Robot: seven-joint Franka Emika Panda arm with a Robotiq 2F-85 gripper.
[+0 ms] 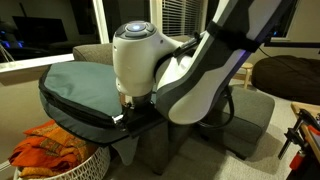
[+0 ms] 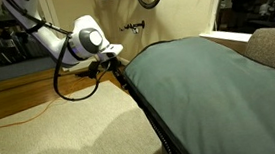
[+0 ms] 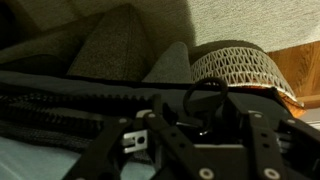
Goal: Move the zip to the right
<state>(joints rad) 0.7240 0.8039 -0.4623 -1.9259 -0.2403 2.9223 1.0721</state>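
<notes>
Zip [image 3: 60,98] dim in wrist view, lost behind tool [image 2: 114,59] at bag [image 2: 208,81] edge; tool grip unclear

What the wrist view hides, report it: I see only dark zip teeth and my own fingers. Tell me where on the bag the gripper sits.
Observer: In an exterior view the gripper is at the end of the grey-green bag farthest from that camera.
Operator: Give me the zip's run.
Observer: The dark zip edge runs from the gripper along the bag's side toward that camera.
Operator: Name what is in the basket.
Observer: The woven basket below the bag's edge holds orange cloth.
</notes>
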